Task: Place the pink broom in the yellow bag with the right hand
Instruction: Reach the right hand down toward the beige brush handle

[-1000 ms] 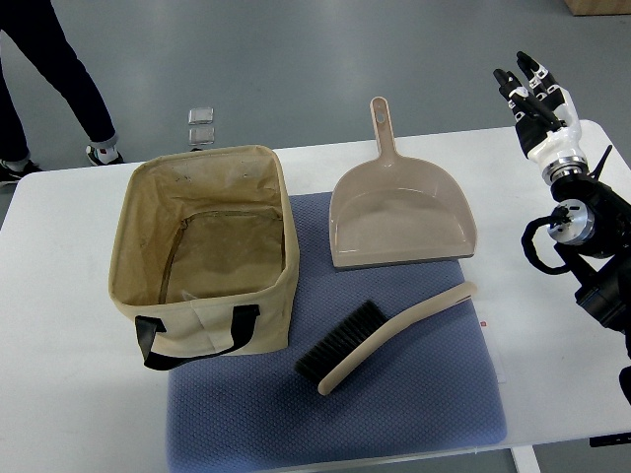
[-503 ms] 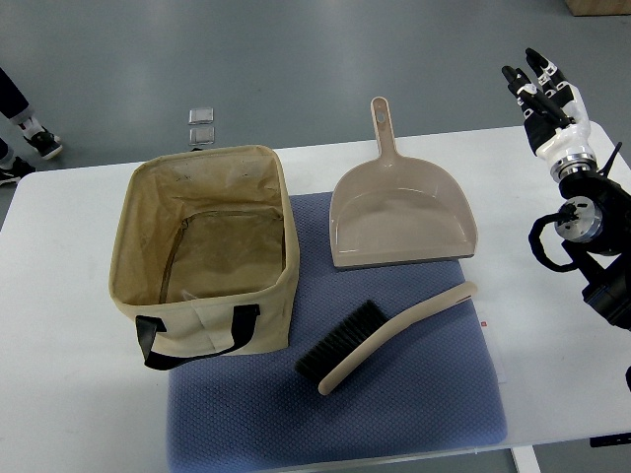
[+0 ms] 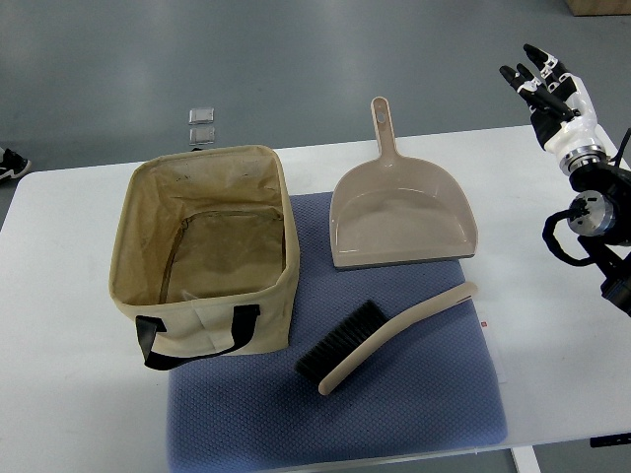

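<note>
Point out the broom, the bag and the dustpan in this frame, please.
broom (image 3: 414,317): top view, on the middle of its curved handle.
bag (image 3: 212,318): top view, on the near outer wall, above the black strap.
dustpan (image 3: 399,219): top view, on the flat inner tray of the pan.

Even, bright, diffuse light falls from overhead, with no hard glare. The white counter (image 3: 79,394) is close to washed out. Shadows are soft: a faint one under the brush (image 3: 380,335), a darker one inside the bag (image 3: 212,251). Focus is sharp throughout, with no motion blur. The counter's edges bow slightly toward the corners.
</note>
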Robot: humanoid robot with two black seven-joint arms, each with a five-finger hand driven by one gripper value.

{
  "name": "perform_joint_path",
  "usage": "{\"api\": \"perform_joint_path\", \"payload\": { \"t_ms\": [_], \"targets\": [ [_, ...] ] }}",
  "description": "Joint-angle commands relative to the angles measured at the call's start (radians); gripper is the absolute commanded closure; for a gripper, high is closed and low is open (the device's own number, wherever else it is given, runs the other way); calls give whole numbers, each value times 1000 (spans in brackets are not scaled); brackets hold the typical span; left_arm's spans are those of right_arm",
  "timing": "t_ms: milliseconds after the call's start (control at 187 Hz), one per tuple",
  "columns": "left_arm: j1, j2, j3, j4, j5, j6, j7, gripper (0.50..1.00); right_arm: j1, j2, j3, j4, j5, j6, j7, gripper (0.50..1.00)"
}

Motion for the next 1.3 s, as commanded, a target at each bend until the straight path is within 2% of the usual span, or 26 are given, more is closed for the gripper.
{"api": "perform_joint_path", "payload": {
  "t_ms": [0,160,396,615,834,882,984,1150,1294],
  "targets": [
    [0,0,0,0,0,0,0,500,39,-63,-111,18,-20,4,4,570],
    [0,0,0,0,0,0,2,500,113,-201,-303,114,-101,5,4,570],
    [0,0,0,0,0,0,0,500,177,-406,-501,348,-368,13,2,570],
    [0,0,1,0,0,0,0,500,288,-526,-722,515,-551,14,2,570],
    [0,0,0,0,0,0,0,500,358,-572,-834,644,-830,22,-4,570],
    [0,0,0,0,0,0,0,500,366,-575,-838,664,-916,48,-5,570],
    [0,0,0,0,0,0,0,500,368,-575,-838,690,-1026,79,-5,570],
    [0,0,0,0,0,0,0,500,364,-563,-838,721,-1148,79,-12,570],
    [0,0,0,0,0,0,0,500,337,-537,-838,723,-1166,64,-64,570]
  ]
}}
